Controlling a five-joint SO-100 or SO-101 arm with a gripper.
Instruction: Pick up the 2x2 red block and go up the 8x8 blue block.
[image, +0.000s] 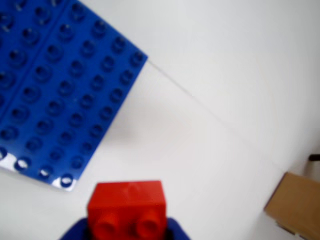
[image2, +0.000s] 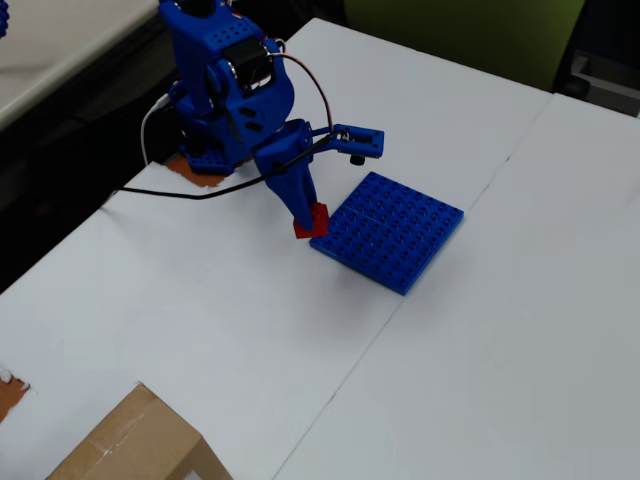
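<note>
The blue studded two-finger gripper (image2: 310, 222) has its fingers closed on the small bright red plastic brick (image: 128, 209), holding it at the tip with the studs facing the wrist camera so the block can be carried. In the overhead view the brick (image2: 309, 222) sits just beside the left edge of the large flat square blue studded baseplate (image2: 388, 230), not yet over it. Judging by this, the carry toward the plate is under way on the white table (image2: 480, 340).
</note>
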